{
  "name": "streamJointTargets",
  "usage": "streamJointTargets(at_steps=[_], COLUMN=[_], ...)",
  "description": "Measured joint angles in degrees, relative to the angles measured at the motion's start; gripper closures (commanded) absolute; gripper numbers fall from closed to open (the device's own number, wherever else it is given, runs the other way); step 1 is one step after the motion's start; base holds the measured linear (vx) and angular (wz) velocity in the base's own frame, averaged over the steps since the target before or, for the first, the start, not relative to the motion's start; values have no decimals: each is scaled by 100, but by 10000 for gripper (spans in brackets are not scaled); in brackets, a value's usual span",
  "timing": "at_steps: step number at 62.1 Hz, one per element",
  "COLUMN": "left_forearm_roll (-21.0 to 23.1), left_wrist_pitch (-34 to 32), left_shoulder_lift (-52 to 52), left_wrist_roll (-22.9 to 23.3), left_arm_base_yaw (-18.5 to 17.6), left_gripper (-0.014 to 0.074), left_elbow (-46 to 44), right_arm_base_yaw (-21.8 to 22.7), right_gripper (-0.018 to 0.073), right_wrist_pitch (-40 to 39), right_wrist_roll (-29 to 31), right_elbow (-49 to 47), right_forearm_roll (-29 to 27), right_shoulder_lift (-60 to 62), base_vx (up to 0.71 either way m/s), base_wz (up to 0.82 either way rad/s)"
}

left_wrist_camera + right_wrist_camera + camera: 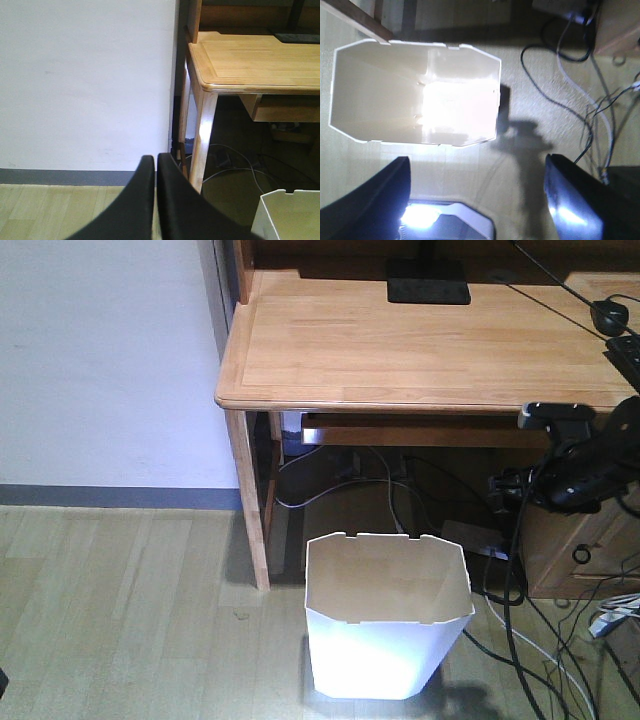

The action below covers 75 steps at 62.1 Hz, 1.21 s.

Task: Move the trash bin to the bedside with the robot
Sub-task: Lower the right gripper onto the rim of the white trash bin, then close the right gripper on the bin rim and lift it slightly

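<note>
- Two arms here, but only one looks like it's on the job: the right gripper (pixel 477 161) hangs over the floor (pixel 120 620) just short of the trash bin (pixel 375 650), jaws spread wide with nothing between them.
- The left gripper (pixel 155 159) has its jaws pressed together, empty, pointed at the white wall (pixel 85 85) off to the side.
- The bin stands upright on the floor just in front of the wooden tabletop (pixel 420 350), close to its front leg. It looks empty inside. No bed in any view, so the carry is all ahead.
- My guess at the step: getting a hold on the rim. I'd come down on a straight stretch of the nearest wall, one finger inside and one outside, not on a cut corner or a notch.
- The plastic looks thin, so close gently, or it'll buckle or pop out.
- It's light and taller than its base is wide. Lift it clear rather than drag it.
- Watch the cables (pixel 520 640) on the floor just to its right when swinging away.
</note>
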<state>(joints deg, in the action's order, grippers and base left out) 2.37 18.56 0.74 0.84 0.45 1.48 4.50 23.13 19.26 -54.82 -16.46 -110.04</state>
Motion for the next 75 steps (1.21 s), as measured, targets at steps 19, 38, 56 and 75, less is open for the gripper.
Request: streamJointTargets(at_steps=[19, 38, 56, 75], left_forearm_roll=[0, 0, 0, 0], left_wrist_pitch=[0, 0, 0, 0], left_shoulder_lift=[0, 0, 0, 0], left_wrist_roll=[0, 0, 0, 0], left_arm_base_yaw=[0, 0, 0, 0], left_gripper=[602, 602, 602, 602], left_elbow=[0, 0, 0, 0], right_arm_base_yaw=[329, 329, 329, 329], right_gripper=[32, 32, 32, 32], right_wrist_pitch=[-137, -614, -507, -223], right_wrist_roll=[2051, 2934, 2977, 2982], right_elbow=[-722, -1656, -2787, -3968], right_forearm_roll=[-1513, -2195, -2195, -2195], right_shoulder_lift=[-2016, -3572, -4686, -5764], base_vx=[0, 0, 0, 0], base_wz=[0, 0, 0, 0])
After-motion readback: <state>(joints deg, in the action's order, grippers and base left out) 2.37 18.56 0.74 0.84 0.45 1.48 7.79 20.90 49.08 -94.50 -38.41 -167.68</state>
